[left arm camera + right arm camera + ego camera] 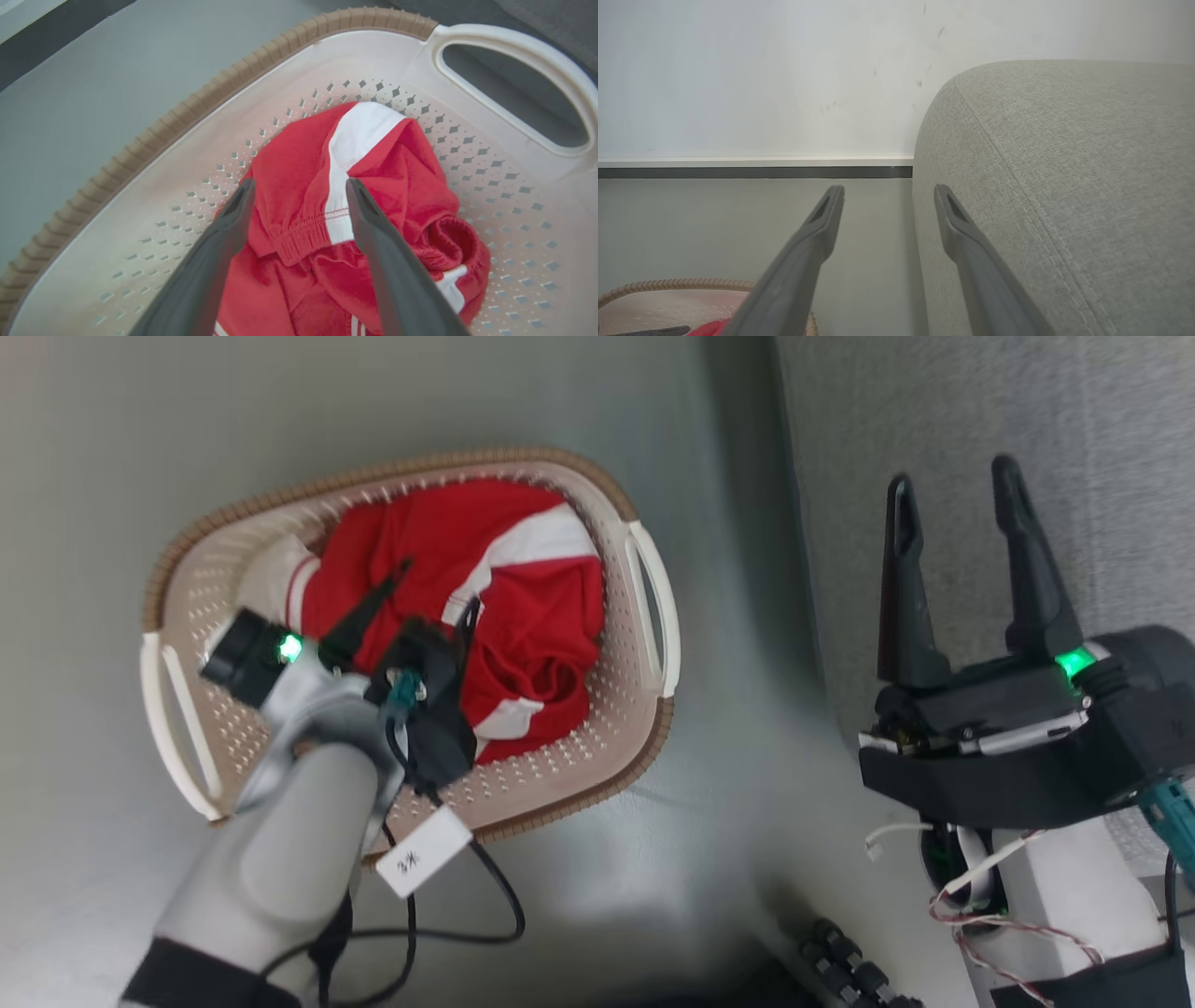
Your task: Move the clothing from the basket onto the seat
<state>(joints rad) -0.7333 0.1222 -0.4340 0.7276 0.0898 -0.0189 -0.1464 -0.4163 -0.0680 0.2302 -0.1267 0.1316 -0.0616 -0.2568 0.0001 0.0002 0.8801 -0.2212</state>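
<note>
Over the basket (560, 747), left gripper (300, 184) angles down, spread wide, clothing (532, 616) just beneath its tips, ungripped. Right gripper (952, 476) held level, spread, empty, seat (1074, 429) just to its right. One basket, one red heap.

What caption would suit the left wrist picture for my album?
Open left tool poised over red clothing lying in the cream basket.
</note>
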